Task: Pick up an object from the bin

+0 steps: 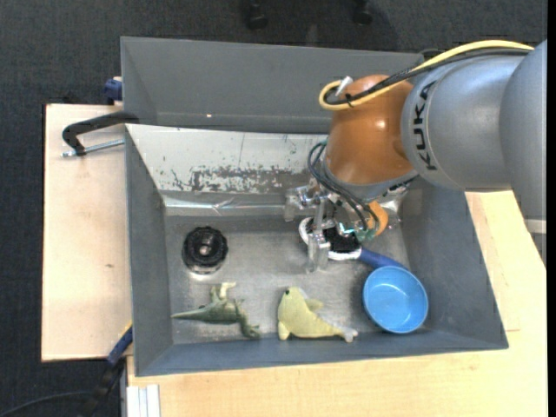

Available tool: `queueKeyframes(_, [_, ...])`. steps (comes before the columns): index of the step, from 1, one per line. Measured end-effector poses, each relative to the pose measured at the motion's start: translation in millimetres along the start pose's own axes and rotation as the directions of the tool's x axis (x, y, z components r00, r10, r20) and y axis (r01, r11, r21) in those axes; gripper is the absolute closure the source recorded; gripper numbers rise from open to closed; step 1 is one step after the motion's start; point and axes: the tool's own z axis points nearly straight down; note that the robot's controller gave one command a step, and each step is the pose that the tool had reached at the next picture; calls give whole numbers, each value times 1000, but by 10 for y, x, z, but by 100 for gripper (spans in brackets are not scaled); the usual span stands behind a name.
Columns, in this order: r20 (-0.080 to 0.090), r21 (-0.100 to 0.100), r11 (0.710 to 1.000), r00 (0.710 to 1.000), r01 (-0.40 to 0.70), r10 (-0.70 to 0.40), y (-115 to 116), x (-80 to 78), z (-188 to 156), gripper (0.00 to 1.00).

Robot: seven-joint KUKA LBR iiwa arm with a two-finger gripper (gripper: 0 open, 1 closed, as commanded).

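Progress: pick looks not done, nothing seen held. Grey metal bin (144, 250) has steep walls and a mostly bare floor at centre. Gripper (316, 248) hangs low over mid-floor, near the back wall; apart or together, cannot tell. Likeliest target, a white-rimmed thing with a blue handle, is right under it; a round blue plastic bowl (395, 301) lies just right of it in the front-right corner, tight to walls. Pale yellow soft whale-like toy (304, 318) and green dinosaur figure (217, 311) hug the front wall. Black round knob on clear base (204, 248) sits left, open room around.
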Motion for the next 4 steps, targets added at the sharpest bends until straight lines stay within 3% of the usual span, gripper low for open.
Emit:
queueKeyframes(3, [-1,0,999,999,41,-41,-5,-31,90,0])
queueKeyframes(4, [8,-2,891,891,454,-454,1736,-174,-371,0])
